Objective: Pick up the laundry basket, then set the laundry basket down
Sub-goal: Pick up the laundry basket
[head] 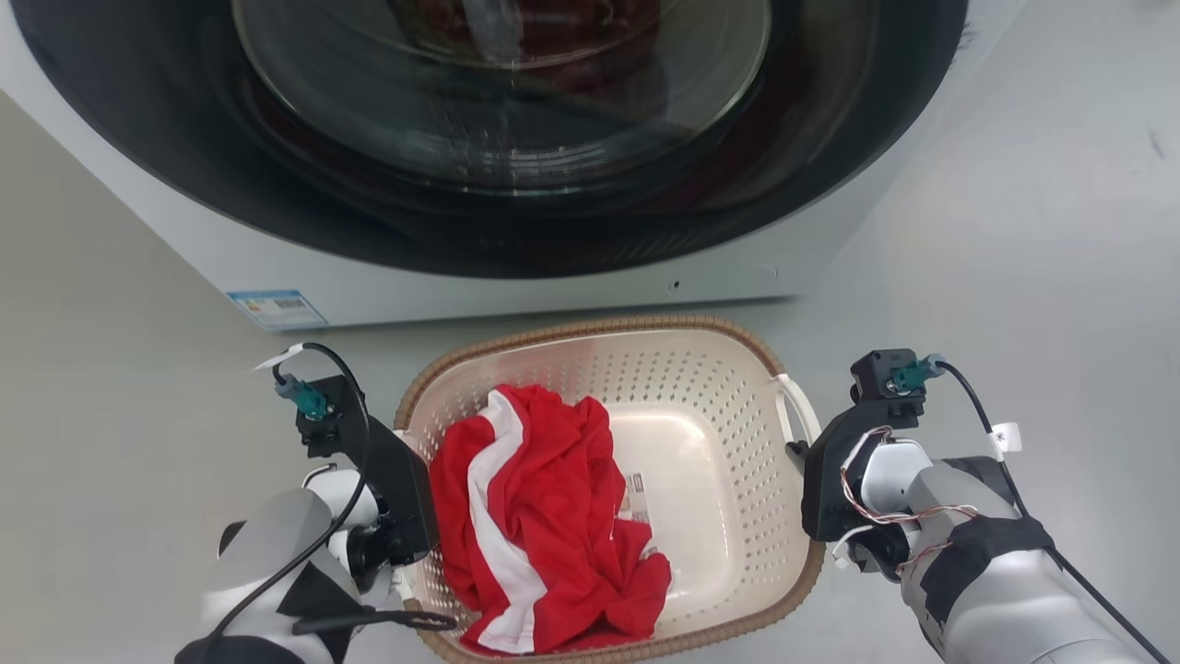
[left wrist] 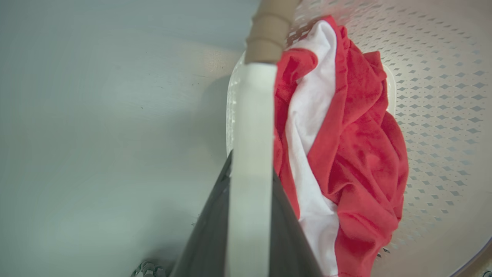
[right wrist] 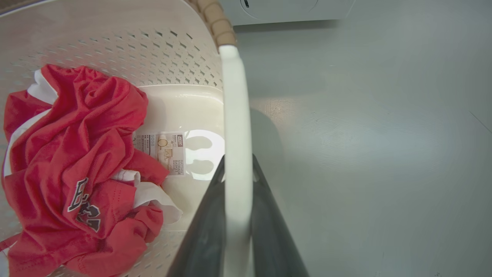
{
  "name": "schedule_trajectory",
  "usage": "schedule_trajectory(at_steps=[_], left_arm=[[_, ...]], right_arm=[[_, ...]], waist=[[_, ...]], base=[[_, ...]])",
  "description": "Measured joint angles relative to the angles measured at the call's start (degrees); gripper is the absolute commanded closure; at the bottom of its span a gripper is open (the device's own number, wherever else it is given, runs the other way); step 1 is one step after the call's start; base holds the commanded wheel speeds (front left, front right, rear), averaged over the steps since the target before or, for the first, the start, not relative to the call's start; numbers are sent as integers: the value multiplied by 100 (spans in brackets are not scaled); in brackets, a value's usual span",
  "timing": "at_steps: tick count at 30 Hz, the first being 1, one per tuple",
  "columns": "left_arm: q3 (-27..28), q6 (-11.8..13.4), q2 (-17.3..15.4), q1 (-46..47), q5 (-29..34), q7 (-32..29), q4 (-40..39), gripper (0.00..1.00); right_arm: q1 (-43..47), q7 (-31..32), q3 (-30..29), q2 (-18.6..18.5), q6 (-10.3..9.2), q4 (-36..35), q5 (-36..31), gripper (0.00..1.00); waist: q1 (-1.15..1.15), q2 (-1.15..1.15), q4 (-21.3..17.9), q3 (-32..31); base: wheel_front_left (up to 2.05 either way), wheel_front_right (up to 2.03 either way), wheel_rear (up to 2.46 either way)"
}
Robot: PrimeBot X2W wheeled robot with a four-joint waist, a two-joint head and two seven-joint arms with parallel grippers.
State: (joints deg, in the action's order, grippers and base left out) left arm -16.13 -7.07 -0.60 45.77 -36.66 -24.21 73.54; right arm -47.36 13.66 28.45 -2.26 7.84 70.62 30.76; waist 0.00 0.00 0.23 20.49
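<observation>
While left claw (left wrist: 251, 169) and right claw (right wrist: 238, 169) pinch its handles (head: 798, 406), the laundry basket (head: 701, 369) lies mouth-up, handles left-right.

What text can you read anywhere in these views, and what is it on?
Paper label on the laundry basket floor: possibly "STORAGE BASKET", sideways; rest too small.
Red garment: dark printed characters, creased, unreadable.
Blue sticker on the washing machine: too small to read.

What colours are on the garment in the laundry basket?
Red garment with white stripes and dark lettering, clearest in the right wrist view.
</observation>
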Motion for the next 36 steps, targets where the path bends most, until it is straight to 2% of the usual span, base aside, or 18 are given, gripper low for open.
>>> schedule_trajectory(at_steps=[14, 36], left_arm=[[-30, 3, -43, -214, -292, -799, 55, 100], [-46, 3, -168, -668, -516, -1322, 103, 100]], right_arm=[[221, 817, 193, 0, 0, -7, 466, 100], [701, 1689, 223, 33, 0, -83, 1233, 100]], waist=[[-1, 0, -29, -1053], [0, 0, -145, -1970]], base=[[0, 0, 0], [0, 0, 0]])
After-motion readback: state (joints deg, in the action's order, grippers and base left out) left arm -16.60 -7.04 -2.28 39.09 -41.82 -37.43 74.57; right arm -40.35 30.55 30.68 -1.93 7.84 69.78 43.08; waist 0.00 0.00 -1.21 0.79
